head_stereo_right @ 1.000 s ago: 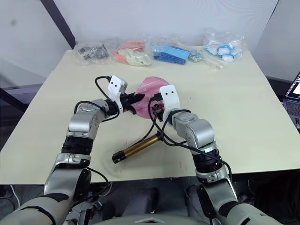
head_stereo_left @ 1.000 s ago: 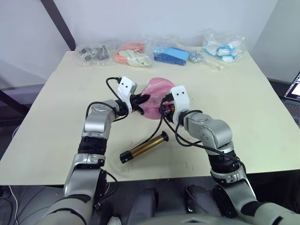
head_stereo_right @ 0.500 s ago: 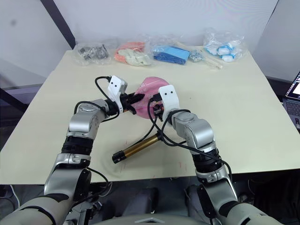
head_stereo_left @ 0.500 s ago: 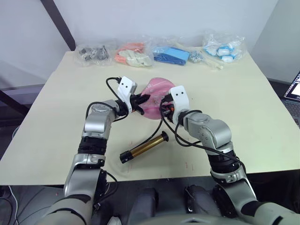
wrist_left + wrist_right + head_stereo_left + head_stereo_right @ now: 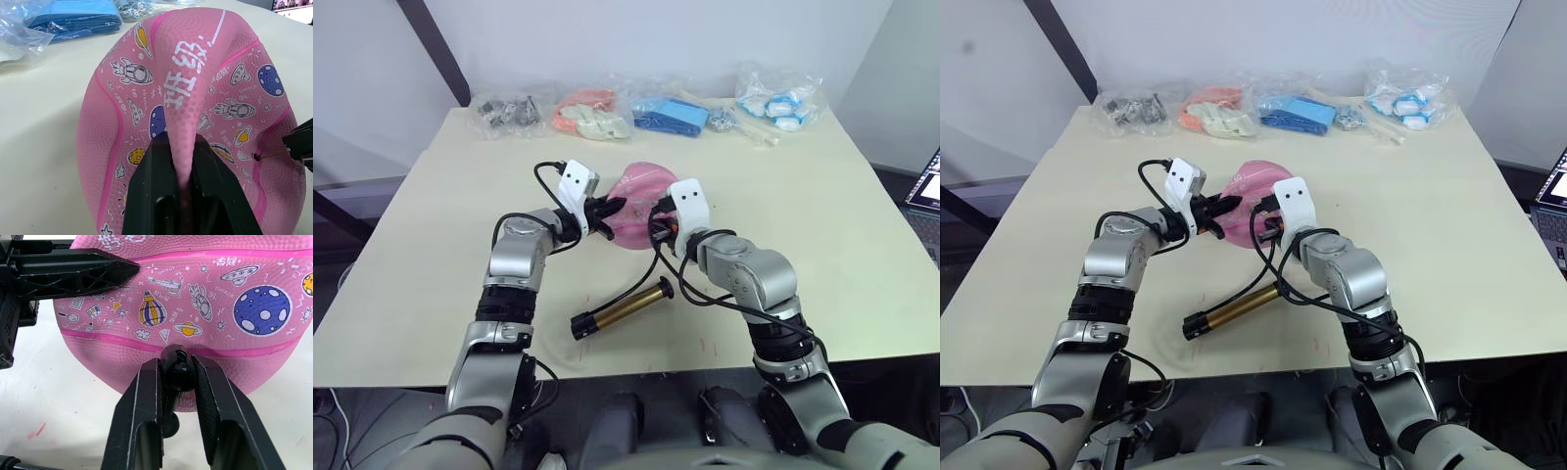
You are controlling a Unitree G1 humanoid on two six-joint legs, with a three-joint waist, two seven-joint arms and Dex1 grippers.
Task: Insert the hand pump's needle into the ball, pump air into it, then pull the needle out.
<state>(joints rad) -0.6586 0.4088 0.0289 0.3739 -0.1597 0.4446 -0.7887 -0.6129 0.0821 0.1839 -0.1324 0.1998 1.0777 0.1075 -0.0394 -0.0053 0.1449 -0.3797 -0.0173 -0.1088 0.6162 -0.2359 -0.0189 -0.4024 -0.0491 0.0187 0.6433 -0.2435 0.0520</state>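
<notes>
We see the left gripper point(image 5: 182, 161) clenched on a raised fold of the ball point(image 5: 195, 98); its two black fingers point(image 5: 156, 191) stand close together w/ only the pinched pink rubber between them. The ball is soft and half flat, lying near the middle of the table point(image 5: 822, 225), between both grippers.

The right gripper point(image 5: 177, 369) is closed on the black fitting of the needle point(image 5: 177, 372), one finger on each side, and the fitting stands a little way off the ball. In the left wrist view a thin pin touches a small hole in the rubber; how deep it goes we cannot tell.

Writing: white Chinese characters on the ball near the fold, not clear enough for us to read for sure. Prints of rockets, planets, UFOs. Some small pale letters under the fitting, not readable.

Both arms are bent at the elbow and reach inward, wrists facing each other across the ball. The hand pump point(image 5: 622, 307) lies flat on the table, nearer to the robot than the ball, approx. between the forearms; its black hose point(image 5: 658, 262) runs up to the right gripper. Plastic bags point(image 5: 597, 113) lie along the far edge.
</notes>
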